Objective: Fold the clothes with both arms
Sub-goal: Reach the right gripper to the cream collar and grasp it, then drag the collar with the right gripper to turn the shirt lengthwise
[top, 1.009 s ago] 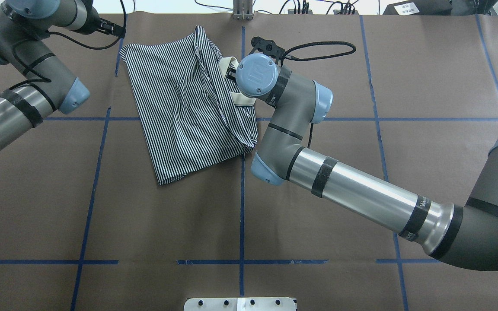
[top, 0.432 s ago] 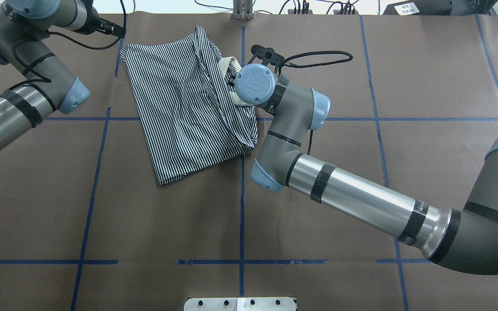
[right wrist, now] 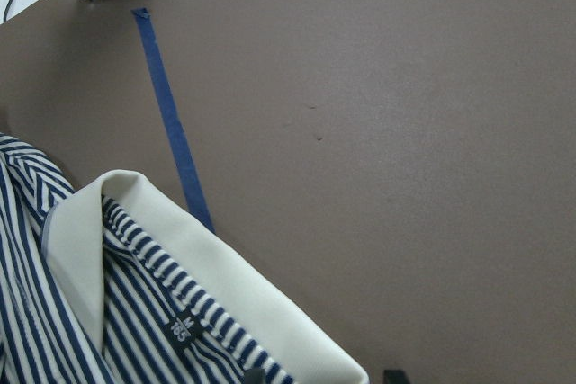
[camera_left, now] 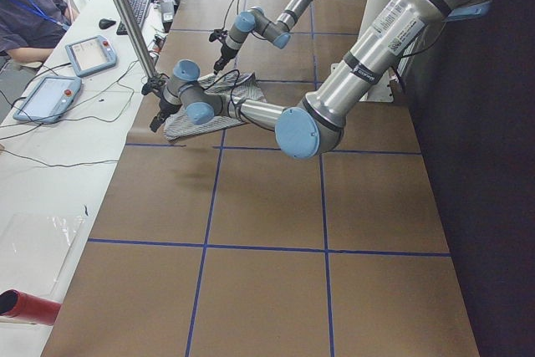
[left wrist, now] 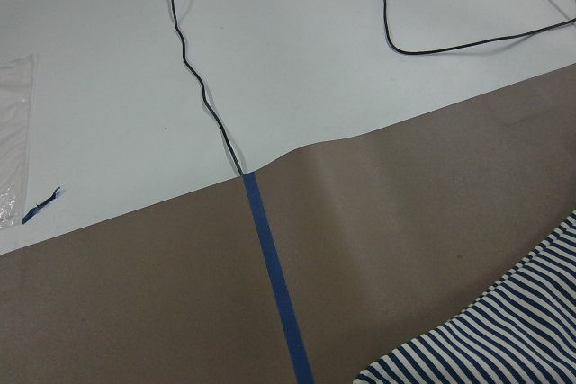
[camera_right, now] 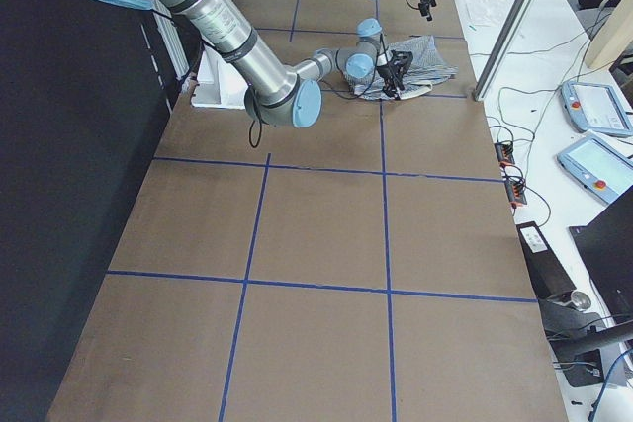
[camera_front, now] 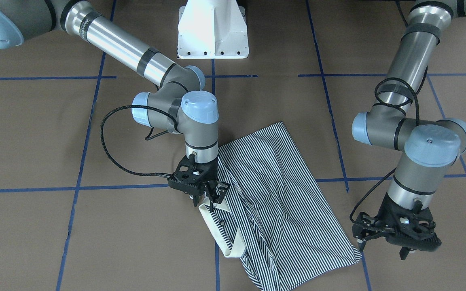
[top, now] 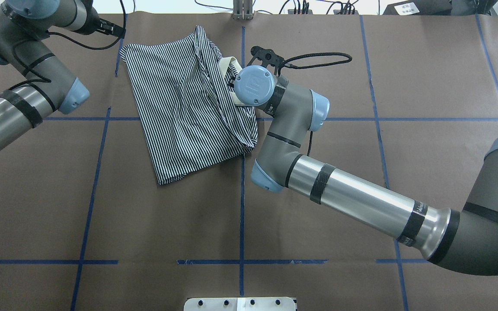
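Note:
The striped polo shirt (camera_front: pixel 285 194) lies partly folded on the brown table, also in the overhead view (top: pixel 180 108). Its cream collar (camera_front: pixel 221 232) points to the table's right side. My right gripper (camera_front: pixel 208 199) stands at a slant right over the collar's end. Its fingers look open, with the collar edge (right wrist: pixel 216 281) between the two tips in the right wrist view. My left gripper (camera_front: pixel 382 247) hovers open and empty just beside the shirt's far corner, not touching it. That corner shows in the left wrist view (left wrist: pixel 504 348).
The white pedestal base (camera_front: pixel 212 32) stands at the robot's side. A metal post (top: pixel 242 11) rises at the table's far edge near the collar. Blue tape lines (top: pixel 241 207) cross the brown cover. A white bench with cables (left wrist: pixel 270 42) lies beyond the far edge.
My right wrist has shifted a little toward the robot and leftward over the collar. The left arm and the shirt have not moved.

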